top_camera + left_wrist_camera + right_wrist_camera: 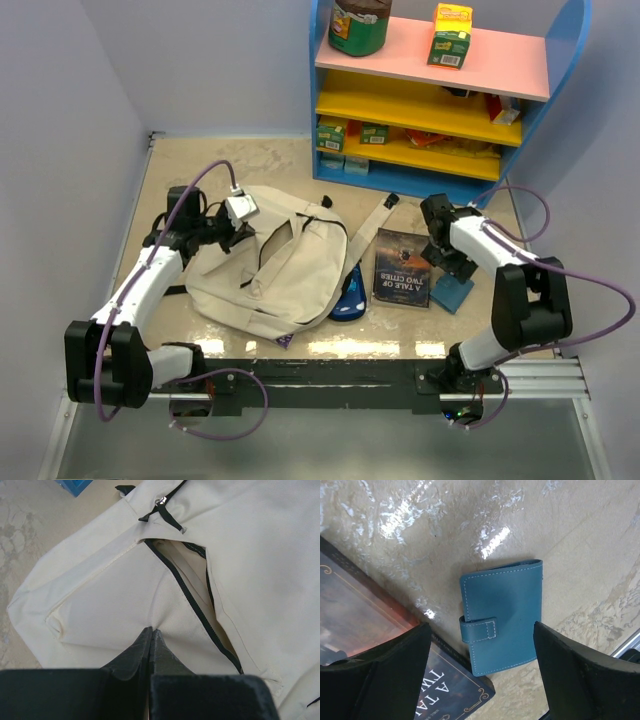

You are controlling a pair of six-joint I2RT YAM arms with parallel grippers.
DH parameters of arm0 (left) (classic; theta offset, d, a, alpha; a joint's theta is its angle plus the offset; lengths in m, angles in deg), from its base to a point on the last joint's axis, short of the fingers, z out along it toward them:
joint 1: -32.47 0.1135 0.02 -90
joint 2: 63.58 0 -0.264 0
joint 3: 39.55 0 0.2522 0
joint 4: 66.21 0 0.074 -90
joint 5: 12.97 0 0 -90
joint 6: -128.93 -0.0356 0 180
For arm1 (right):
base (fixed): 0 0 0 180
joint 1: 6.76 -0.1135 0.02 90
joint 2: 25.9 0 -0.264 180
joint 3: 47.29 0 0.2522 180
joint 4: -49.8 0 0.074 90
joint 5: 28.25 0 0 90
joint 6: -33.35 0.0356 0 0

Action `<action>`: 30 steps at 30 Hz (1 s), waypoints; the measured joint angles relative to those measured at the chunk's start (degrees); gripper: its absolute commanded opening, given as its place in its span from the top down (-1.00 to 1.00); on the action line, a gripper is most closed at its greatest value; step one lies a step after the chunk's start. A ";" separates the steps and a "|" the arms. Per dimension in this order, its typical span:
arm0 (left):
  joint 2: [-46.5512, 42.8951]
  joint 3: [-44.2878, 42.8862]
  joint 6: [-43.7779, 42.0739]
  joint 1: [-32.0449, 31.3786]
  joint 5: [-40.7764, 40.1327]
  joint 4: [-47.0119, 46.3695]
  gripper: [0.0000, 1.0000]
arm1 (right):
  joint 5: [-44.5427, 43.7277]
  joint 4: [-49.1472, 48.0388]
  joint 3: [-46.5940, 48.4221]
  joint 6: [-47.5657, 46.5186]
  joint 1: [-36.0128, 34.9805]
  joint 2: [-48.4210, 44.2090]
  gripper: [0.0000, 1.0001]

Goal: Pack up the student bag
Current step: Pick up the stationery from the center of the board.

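Beige canvas student bag (300,280), zip gaping | left gripper (151,629) pinching it | right gripper (481,630) wide over wallet (505,612)

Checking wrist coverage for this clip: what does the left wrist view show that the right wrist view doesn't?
Only the left wrist view: the beige backpack, its black-edged zip opening, and the left gripper closed on the canvas. Only the right wrist view: a teal snap-strap wallet, a corner of the A Tale of Two Cities book, and the right gripper open, its fingers framing the wallet. Both: the marbled beige tabletop.
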 measured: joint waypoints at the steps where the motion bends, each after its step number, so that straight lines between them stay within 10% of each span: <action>1: 0.00 -0.07 0.02 0.02 0.02 0.02 1.00 | 0.00 -0.02 0.00 -0.20 0.02 0.52 -0.62; 11: 0.00 -0.90 0.02 0.02 0.24 0.42 1.00 | 0.26 -1.09 -0.09 -2.29 0.33 8.22 -0.05; 17: 0.00 -1.11 -0.35 0.02 0.22 0.76 1.00 | -0.02 -2.86 -0.85 -3.08 0.33 8.22 0.96; 30: 0.00 -1.22 -0.57 0.02 0.15 0.83 1.00 | -0.02 -3.41 -1.36 -3.74 0.31 -1.29 1.00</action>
